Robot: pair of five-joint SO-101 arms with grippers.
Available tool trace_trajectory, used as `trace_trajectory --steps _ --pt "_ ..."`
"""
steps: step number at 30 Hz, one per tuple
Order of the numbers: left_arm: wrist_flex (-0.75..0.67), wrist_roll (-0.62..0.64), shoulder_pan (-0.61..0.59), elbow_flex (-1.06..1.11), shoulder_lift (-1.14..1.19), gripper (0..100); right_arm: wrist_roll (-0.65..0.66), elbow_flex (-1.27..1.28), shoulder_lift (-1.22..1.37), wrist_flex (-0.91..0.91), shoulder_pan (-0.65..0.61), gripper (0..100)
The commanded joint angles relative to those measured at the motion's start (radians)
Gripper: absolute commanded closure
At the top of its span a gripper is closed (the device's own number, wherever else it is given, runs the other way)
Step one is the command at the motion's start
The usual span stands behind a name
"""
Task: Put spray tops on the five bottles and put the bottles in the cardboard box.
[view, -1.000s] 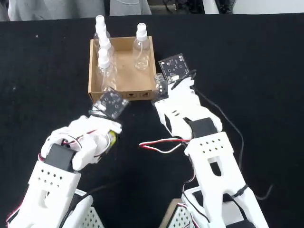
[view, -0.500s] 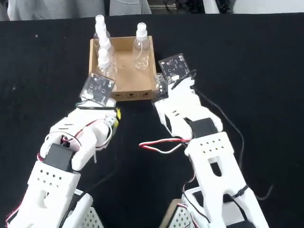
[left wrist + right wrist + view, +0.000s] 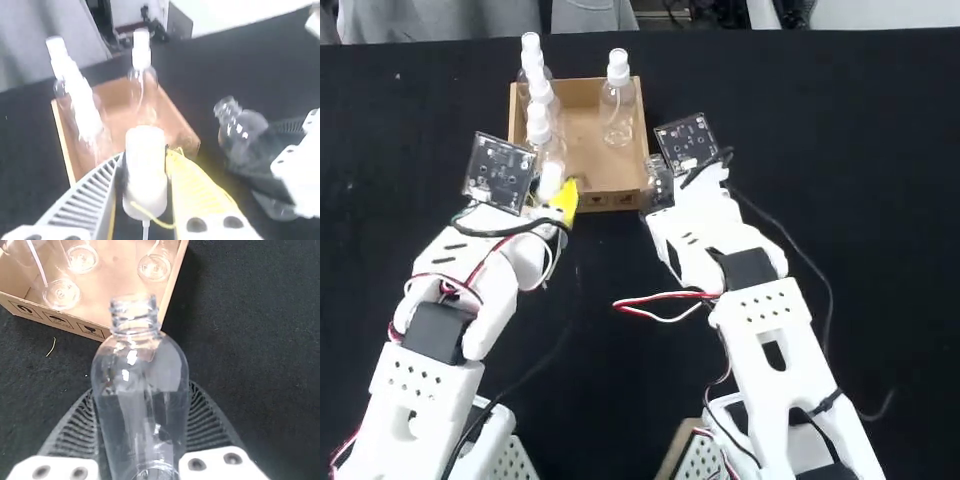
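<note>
High view: left end effector (image 3: 556, 197) pinches the spray top (image 3: 145, 172) at the cardboard box (image 3: 620, 192) front wall. To its right, apart, the right end effector (image 3: 142, 405) pinches the uncapped bottle (image 3: 136, 355), whose long axis points neck-first toward the box.

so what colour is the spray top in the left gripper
White plastic spray top; clearest in the left wrist view.

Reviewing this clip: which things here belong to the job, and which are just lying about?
Job: cardboard box; four capped bottles inside it; uncapped bottle in the right pincer; spray top in the left pincer.
Lying about: pale thread on the black table.
</note>
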Motion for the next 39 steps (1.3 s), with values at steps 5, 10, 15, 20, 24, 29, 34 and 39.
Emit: trace_trajectory --steps 5,10,15,20,24,29,34,39 --pt "-0.028 0.084 -0.002 -0.142 -0.025 97 0.0 0.007 -0.142 0.018 0.023 98.7" --pt "-0.032 0.124 -0.004 -0.159 -0.025 97 0.0 0.076 -0.24 -0.014 0.02 98.7" --pt "-0.032 0.153 -0.03 -0.159 -0.055 97 0.003 0.125 -0.282 -0.071 0.02 98.7" --pt "-0.032 0.304 -0.137 -0.15 -0.181 97 0.008 0.139 -0.286 -0.089 0.012 98.7" --pt "-0.025 0.359 -0.179 -0.148 -0.249 97 0.008 0.143 -0.286 -0.087 -0.032 98.7" --pt "-0.034 0.379 -0.199 -0.105 -0.278 97 0.009 0.157 -0.286 -0.094 -0.063 98.7" --pt "-0.032 0.379 -0.199 -0.101 -0.276 97 0.009 0.16 -0.288 -0.094 -0.132 98.6" --pt "-0.034 0.39 -0.257 -0.104 -0.278 97 0.011 0.163 -0.288 -0.094 -0.161 98.6"
